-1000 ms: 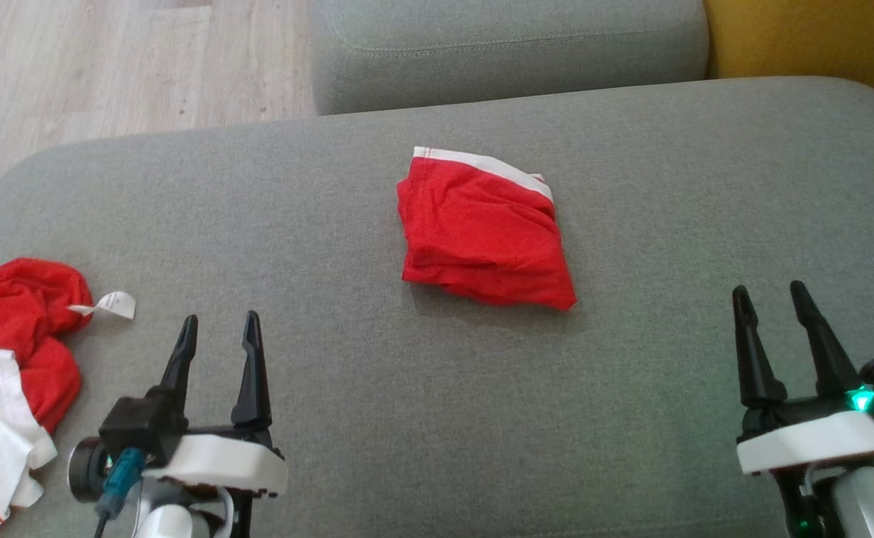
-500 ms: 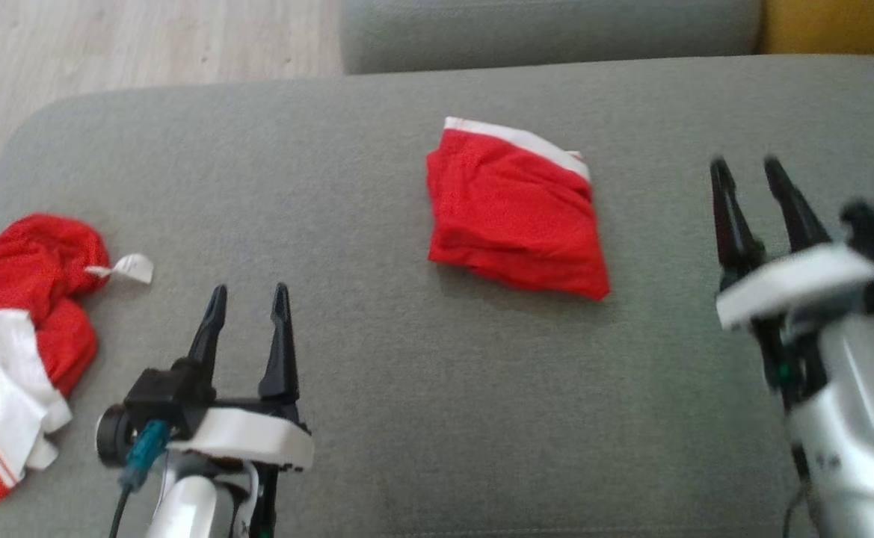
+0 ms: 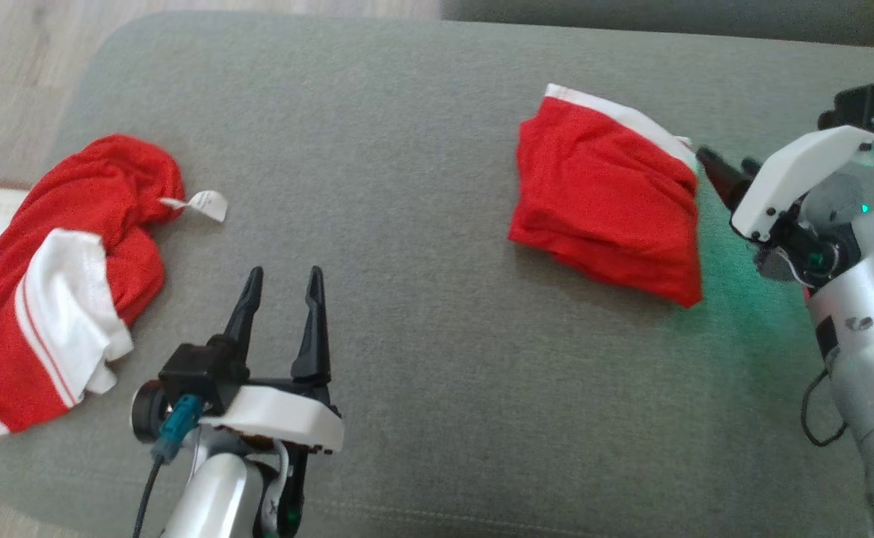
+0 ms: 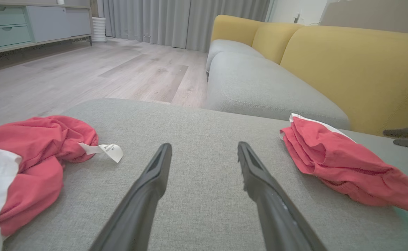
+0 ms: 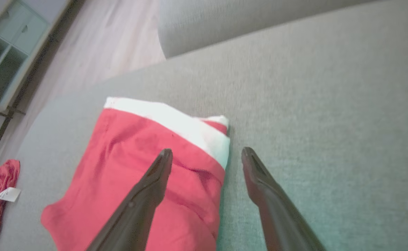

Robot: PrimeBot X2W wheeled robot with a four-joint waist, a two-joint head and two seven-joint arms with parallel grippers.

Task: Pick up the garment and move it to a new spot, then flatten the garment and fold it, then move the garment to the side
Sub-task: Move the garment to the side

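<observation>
Swung up from the lower right of the head view, the right gripper now points at the right edge of the garment, while the camera itself has turned, so the whole scene sits shifted rather than the cloth. Its fingers stand apart with nothing between them. In the right wrist view the right gripper straddles that edge, with one finger over the red cloth of the garment and the other over the bare cushion; whether either tip touches, I cannot tell. The garment is folded into a rough square, red with a white band along its far side, and lies flat on the grey cushion toward the robot's right. The left gripper hovers low over the cushion near its front, fingers spread and empty, well apart from the garment. From the left wrist, the left gripper points between the garment and a heap of red and white cloth. That heap lies crumpled at the cushion's left end, with a white tag sticking out toward the middle. Wood floor shows beyond the cushion's far left corner.
</observation>
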